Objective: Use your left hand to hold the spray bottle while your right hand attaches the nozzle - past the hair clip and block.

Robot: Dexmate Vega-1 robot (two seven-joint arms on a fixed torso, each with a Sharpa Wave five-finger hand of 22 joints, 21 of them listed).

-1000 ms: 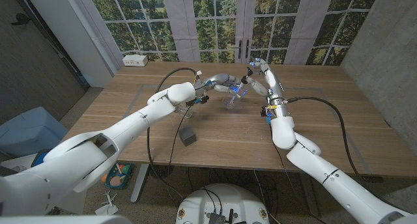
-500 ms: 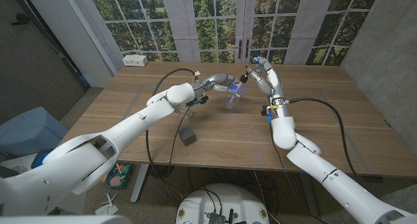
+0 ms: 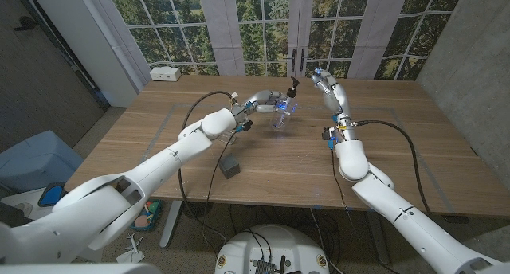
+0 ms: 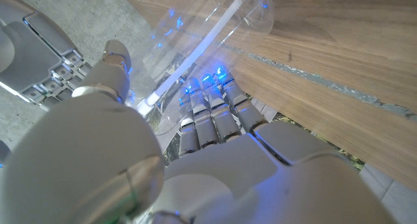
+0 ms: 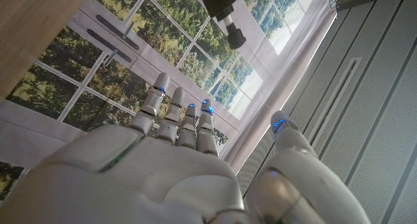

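While the left hand is gripping the clear spray bottle at the far middle of the table, tilted with its base near the wood, the black nozzle is sitting at its raised neck. The right hand is hanging just to its right, fingers spread and holding nothing. Attaching looks about finished, though the seating is too small to judge; next comes turning the bottle upright. The block is lying nearer.
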